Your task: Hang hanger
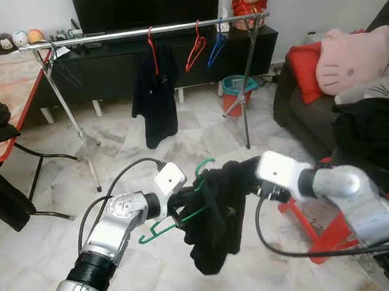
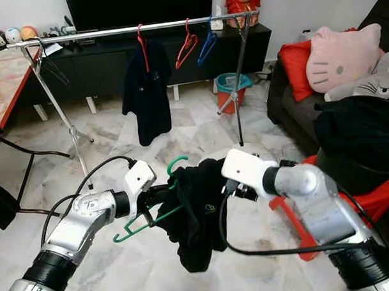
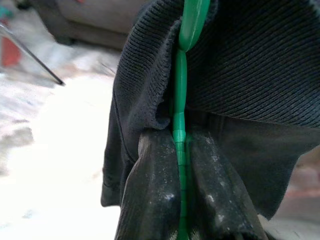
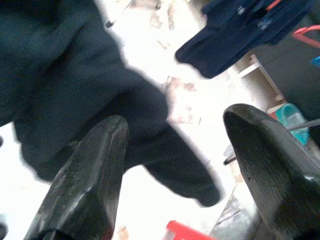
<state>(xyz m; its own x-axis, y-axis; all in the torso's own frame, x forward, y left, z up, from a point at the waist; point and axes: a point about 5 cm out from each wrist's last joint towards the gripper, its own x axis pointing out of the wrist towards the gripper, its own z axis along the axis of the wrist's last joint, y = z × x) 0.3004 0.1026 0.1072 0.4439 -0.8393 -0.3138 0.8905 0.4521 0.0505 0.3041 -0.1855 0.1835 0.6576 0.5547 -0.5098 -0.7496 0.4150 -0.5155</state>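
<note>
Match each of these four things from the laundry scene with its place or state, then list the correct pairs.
Things:
1. green plastic hanger
2. red plastic hanger
3. teal plastic bucket
4. pink cat-face cushion

Places or states:
A. on the dark sofa
B. clamped in the left gripper, black garment draped over it
C. empty, hooked on the metal rail
D. on the floor by the rack's leg

Pairs: 1-B, 2-C, 3-D, 4-A

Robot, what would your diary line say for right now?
left tool: shut on green hanger | black shirt: draped on hanger | right tool: open beside shirt | clothes rail: ahead, hanger not yet hung
</note>
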